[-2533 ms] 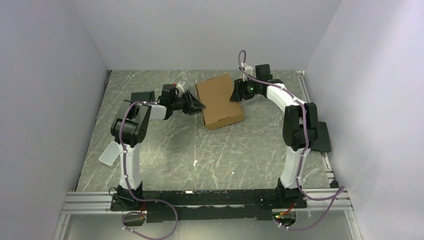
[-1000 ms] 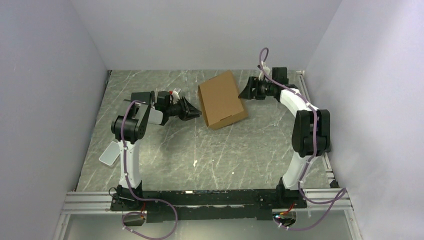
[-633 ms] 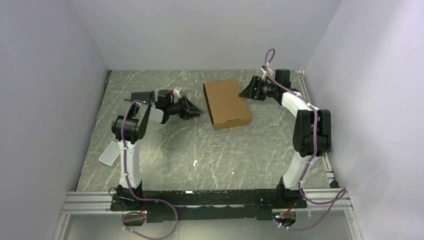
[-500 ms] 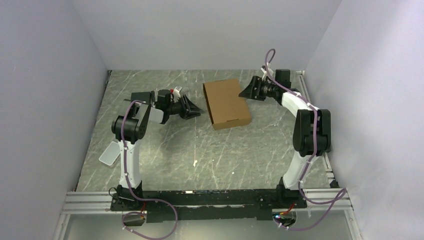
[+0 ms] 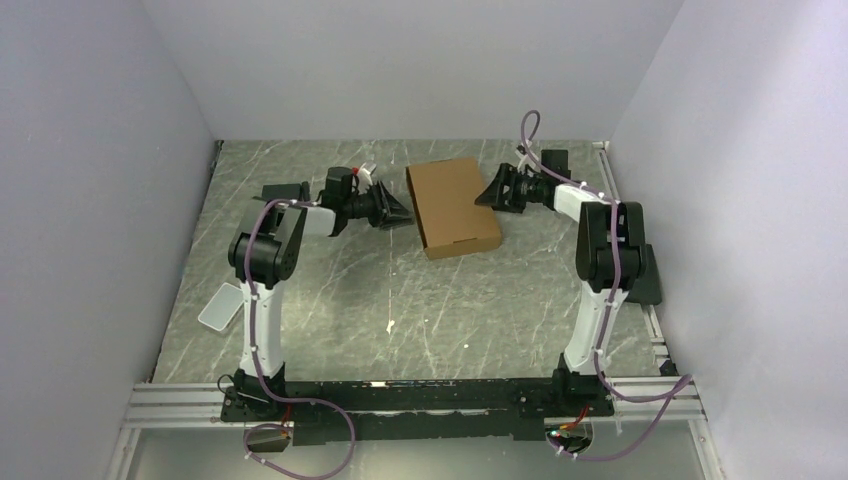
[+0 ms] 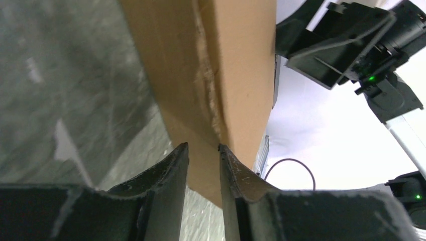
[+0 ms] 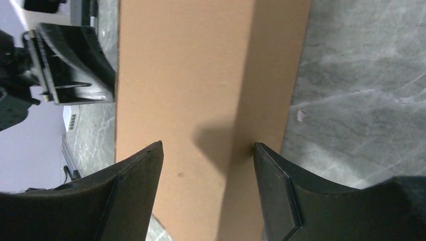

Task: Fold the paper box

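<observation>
The paper box [image 5: 455, 205] is a brown cardboard mailer, folded shut and lying flat at the table's back middle. My left gripper [image 5: 402, 212] is at the box's left side. In the left wrist view its fingers [image 6: 203, 146] stand a narrow gap apart, with their tips against the box's side wall [image 6: 201, 75] and holding nothing. My right gripper [image 5: 487, 193] is at the box's right edge. In the right wrist view it [image 7: 207, 145] is wide open, with the box's top [image 7: 181, 75] beyond its fingertips.
A translucent white plastic piece [image 5: 220, 306] lies near the table's left edge. A black block [image 5: 648, 275] sits by the right arm at the table's right edge. Pale walls close in the left, back and right sides. An aluminium rail [image 5: 420, 395] runs along the front.
The box was tilted up between both grippers and now lies flat. Both grippers let go and pulled back, then moved in again to the box's left and right edges.
</observation>
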You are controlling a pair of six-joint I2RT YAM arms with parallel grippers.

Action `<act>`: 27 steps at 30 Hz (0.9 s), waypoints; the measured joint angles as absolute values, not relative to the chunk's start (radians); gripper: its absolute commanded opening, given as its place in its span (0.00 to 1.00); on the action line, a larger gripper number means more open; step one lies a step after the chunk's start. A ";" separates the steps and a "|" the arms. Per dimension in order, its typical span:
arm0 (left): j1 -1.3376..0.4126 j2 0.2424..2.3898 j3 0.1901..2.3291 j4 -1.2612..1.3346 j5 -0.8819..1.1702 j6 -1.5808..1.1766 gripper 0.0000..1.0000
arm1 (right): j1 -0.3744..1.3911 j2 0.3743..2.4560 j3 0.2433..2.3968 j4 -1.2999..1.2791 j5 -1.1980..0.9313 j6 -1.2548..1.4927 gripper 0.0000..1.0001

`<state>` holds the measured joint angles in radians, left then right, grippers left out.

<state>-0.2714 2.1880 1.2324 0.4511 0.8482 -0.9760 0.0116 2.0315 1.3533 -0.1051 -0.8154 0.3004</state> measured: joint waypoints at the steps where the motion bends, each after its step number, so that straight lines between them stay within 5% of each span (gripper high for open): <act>1: -0.279 2.190 1.252 0.439 0.848 -0.973 0.34 | 0.012 2.049 1.360 -0.107 -0.815 0.300 0.66; 10: -0.313 2.241 1.347 0.406 0.852 -0.966 0.36 | 0.042 2.082 1.405 -0.161 -0.753 0.235 0.46; 19: -0.309 2.226 1.283 0.450 0.839 -0.968 0.65 | 0.087 2.072 1.431 -0.179 -0.663 0.187 0.46; 27: -0.308 2.213 1.235 0.463 0.837 -0.990 0.70 | 0.105 2.072 1.439 -0.187 -0.665 0.182 0.45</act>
